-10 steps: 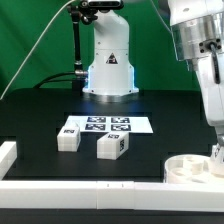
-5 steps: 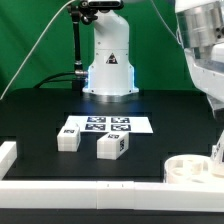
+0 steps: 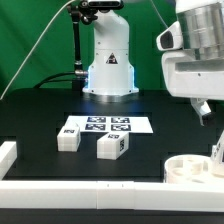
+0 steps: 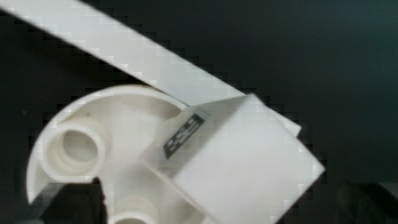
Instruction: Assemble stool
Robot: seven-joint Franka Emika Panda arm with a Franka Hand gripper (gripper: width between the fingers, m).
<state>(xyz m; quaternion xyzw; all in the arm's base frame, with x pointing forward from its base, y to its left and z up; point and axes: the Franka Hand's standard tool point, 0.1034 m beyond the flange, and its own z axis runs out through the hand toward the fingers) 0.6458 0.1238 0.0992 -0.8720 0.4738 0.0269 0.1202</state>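
Observation:
The round white stool seat (image 3: 188, 168) lies at the front on the exterior view's right, against the front rail. One white leg (image 3: 216, 152) stands upright on its far right side. Two more tagged legs lie loose on the black table, one (image 3: 68, 137) to the left and one (image 3: 112, 146) near the middle. My gripper (image 3: 203, 106) hangs above the seat, empty, with its fingers apart. In the wrist view the seat (image 4: 103, 125) shows its holes, and the tagged leg (image 4: 240, 150) stands on it. My finger tips show at the bottom corners there.
The marker board (image 3: 105, 125) lies flat behind the two loose legs. A long white rail (image 3: 90, 190) runs along the front edge and also shows in the wrist view (image 4: 143, 50). A short rail piece (image 3: 7, 155) sits at the left. The robot base (image 3: 108, 60) stands behind.
My gripper has stayed at about the same height above the seat. The leg stays upright on the seat. The loose legs have not moved.

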